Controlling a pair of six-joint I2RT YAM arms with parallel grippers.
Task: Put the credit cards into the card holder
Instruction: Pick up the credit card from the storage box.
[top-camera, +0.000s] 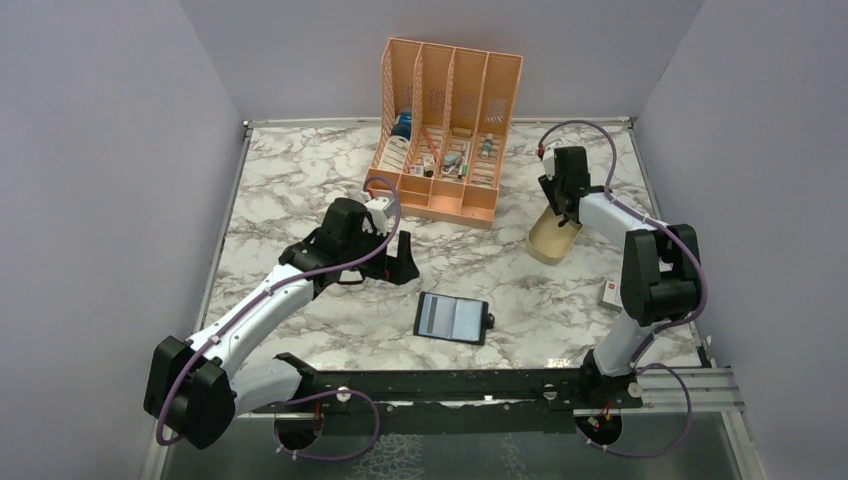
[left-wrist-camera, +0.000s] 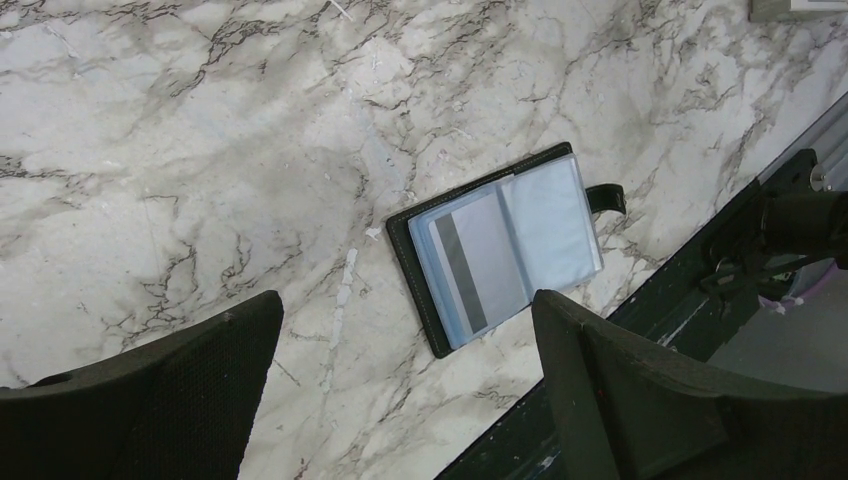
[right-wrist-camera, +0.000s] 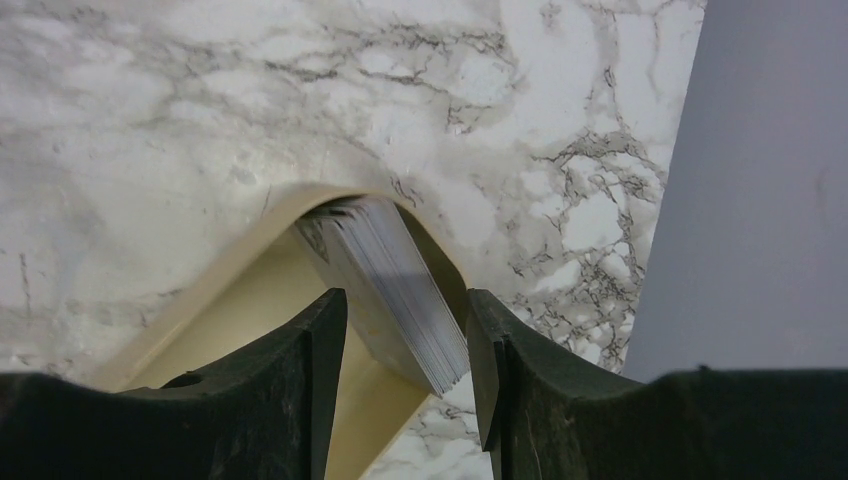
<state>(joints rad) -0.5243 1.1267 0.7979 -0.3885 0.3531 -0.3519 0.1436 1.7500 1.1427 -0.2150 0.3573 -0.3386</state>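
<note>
Cards lean stacked in beige dish, right gripper part-open astride them, nothing clamped, so I centre before pinching; card holder lies open near front edge, left gripper wide, empty.

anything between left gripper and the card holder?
Nothing. In the top view, only bare marble tabletop separates the left gripper from the open card holder; the left wrist view shows the same.

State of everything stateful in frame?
card holder: open, lying flat; grey card showing in one pocket.
card stack: leaning in beige dish.
white box: lying flat, loose.
left pincer: open, empty.
right pincer: straddling the stack, grip unclear.
</note>
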